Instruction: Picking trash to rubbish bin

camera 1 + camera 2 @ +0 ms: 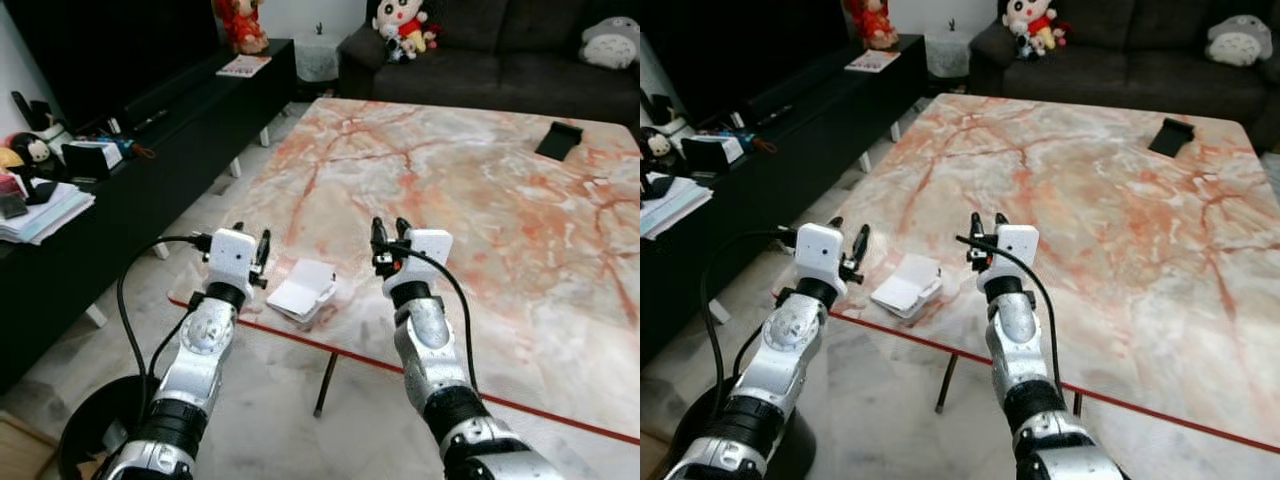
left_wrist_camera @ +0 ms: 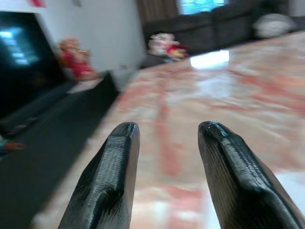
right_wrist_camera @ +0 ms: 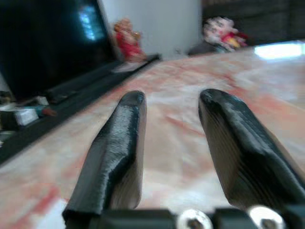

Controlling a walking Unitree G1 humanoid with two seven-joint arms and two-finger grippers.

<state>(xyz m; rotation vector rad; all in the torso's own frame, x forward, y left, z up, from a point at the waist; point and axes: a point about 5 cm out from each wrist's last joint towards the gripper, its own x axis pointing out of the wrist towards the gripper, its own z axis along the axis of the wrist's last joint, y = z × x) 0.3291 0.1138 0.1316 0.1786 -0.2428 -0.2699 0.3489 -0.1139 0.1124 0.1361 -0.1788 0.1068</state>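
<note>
Far left, low, beneath the left arm: a dark round rubbish bin (image 1: 100, 425) on the floor, partly cut off by the frame edge. Left hand (image 1: 252, 246) raised just off the near-left corner of the marble bench (image 1: 480, 180), fingers (image 2: 107, 176) spread with clear space between them, holding nothing. Trash, a small opened white box, lies flat on the bench near its red-trimmed front edge, just right of the left hand and slightly nearer the body than its fingertips. Right hand (image 1: 389, 232) hovers over the bench a little further off, the box to its left and toward the body; fingers (image 3: 119, 148) also parted, empty. Box sits between the two hands, closer to the left one by my reading. Its long axis looks to run diagonally, from the near left corner away toward the right, though its opened shape makes that uncertain. Judgement: the left hand is better placed, with a short reach rightward and down, wrist turned so the fingers close across the box's narrow side. Bin lies on that same side, so the carry would be short. Well beyond the right hand, a small black object (image 1: 558, 140) rests at the bench's far end.
</note>
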